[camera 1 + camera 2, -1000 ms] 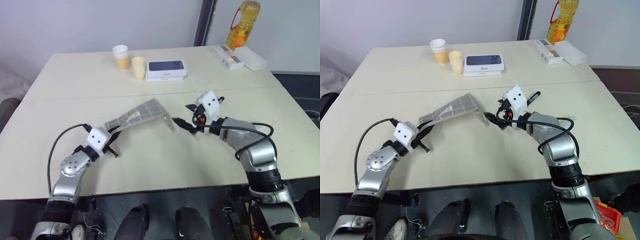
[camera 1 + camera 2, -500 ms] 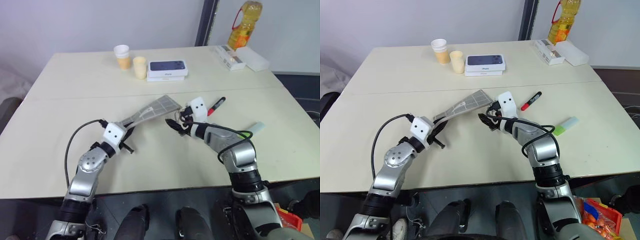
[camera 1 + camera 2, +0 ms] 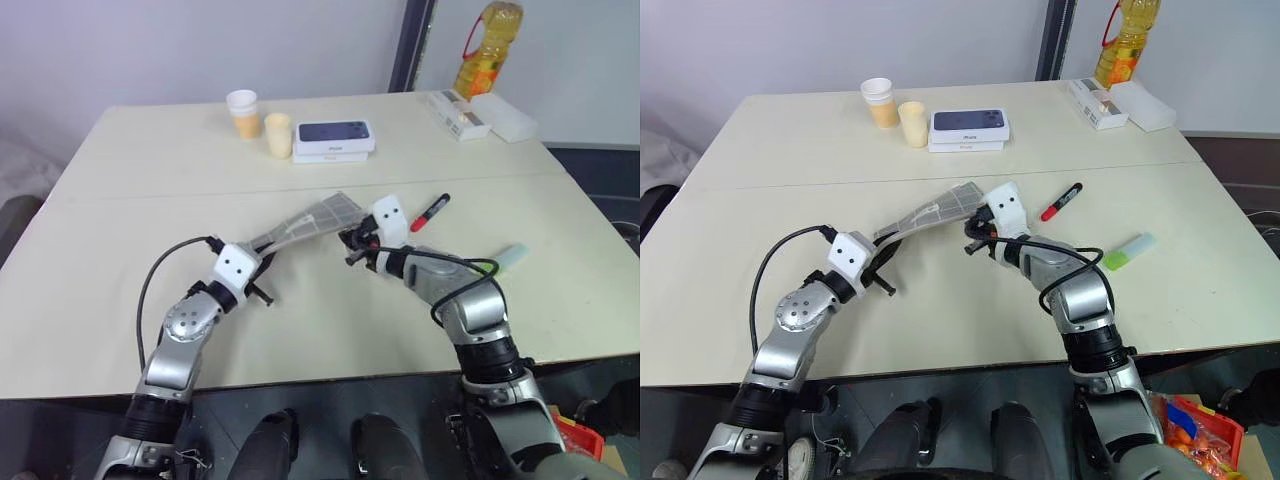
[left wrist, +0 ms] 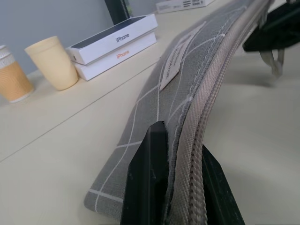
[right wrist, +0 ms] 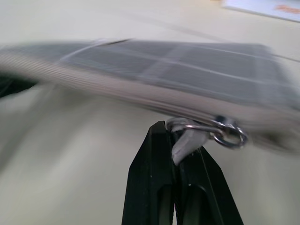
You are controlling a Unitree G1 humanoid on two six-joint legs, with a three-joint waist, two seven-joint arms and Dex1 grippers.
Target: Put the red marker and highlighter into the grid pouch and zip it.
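Note:
The grid pouch (image 3: 312, 219), grey with white lines, hangs tilted above the table between both grippers. My left gripper (image 4: 182, 140) is shut on its near left end, pinching the fabric by the zipper. At the pouch's right end my right gripper (image 5: 176, 136) is shut on the zipper pull (image 5: 188, 139), next to its metal ring. The red marker (image 3: 431, 212) lies on the table just right of my right hand. Further right the lime-green highlighter (image 3: 508, 256) lies flat.
At the back of the table (image 3: 150, 180) stand two paper cups (image 3: 243, 108) (image 3: 277, 134) and a stacked phone box (image 3: 334, 138). White boxes (image 3: 482, 114) and a yellow bottle (image 3: 485, 50) sit at the far right corner.
My right gripper has moved left to the pouch's end and shut on the zipper pull. My left gripper has carried the pouch's other end rightward.

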